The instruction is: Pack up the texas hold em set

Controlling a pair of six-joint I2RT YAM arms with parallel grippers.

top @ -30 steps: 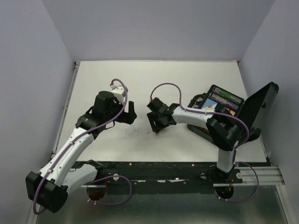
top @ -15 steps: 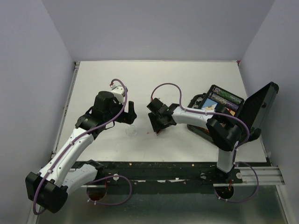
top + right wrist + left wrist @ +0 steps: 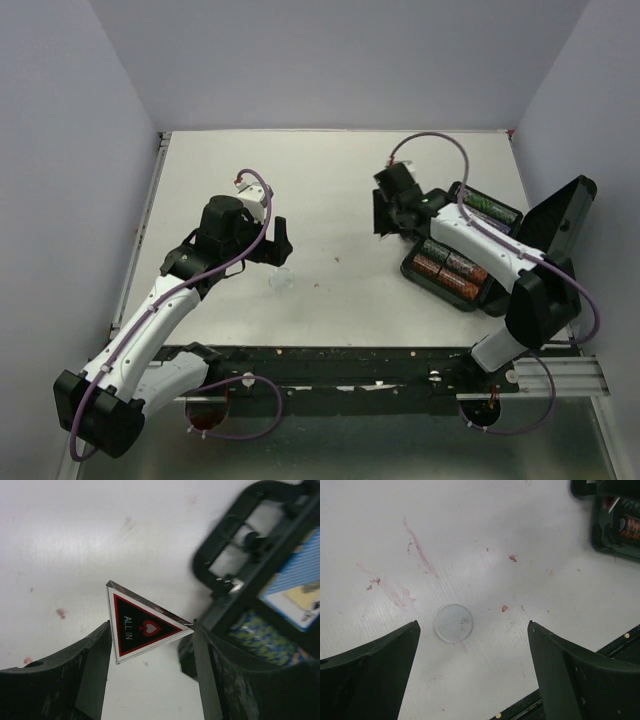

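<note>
Now: case (image 3: 412, 270) is sitting open on the right side of the desk (image 3: 330, 180), with its lid (image 3: 556, 232) standing up along its right edge and chip rows (image 3: 447, 268) showing in the near part of the base. A blue card box (image 3: 295, 575) is lying inside it, as seen from the right wrist.

Triangle (image 3: 142, 627), black with a red border and "ALL IN" in white, is being pinched between the two fingers of the right hand (image 3: 150, 632). Its edges are pressing against the pads and its flat face is turning toward the wrist camera. The jaws are standing partly closed, held apart by the triangle's width. From the top view, this hand is hovering just beside the case's far left corner.

Clear disc (image 3: 453, 623) is lying flat on the desk, well left of the case and touching nothing.

Left hand (image 3: 472, 635) is hanging above the disc with its fingers spread wide, one on either side, gripping nothing.

Red smudges (image 3: 417, 547) are showing on the desk around the disc.
</note>
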